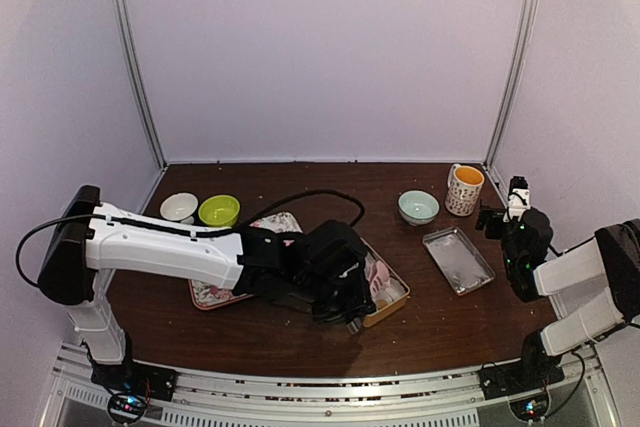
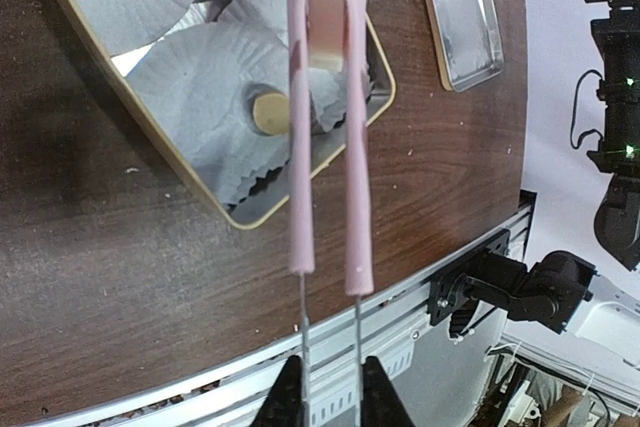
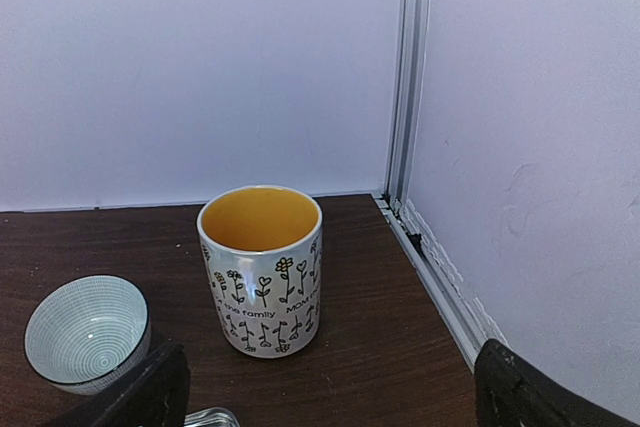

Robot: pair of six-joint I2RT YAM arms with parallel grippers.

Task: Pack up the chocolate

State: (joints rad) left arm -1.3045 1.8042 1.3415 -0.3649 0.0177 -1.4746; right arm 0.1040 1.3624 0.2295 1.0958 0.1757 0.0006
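Chocolate (image 2: 268, 112): pale tan lump in paper liner (image 2: 200, 77); left tool (image 2: 330, 397) clamps pink tongs (image 2: 298, 147); right tool (image 3: 330, 402) open.

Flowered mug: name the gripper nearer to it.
Right. The right gripper hangs open close beside the mug, facing it. The left gripper is far across the table, shut on pink tongs over the gold tray.

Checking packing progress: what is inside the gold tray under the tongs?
White paper cups line the tray. One holds a round tan chocolate; a pale square piece sits between the tongs over another. Anything beneath the cups is hidden.
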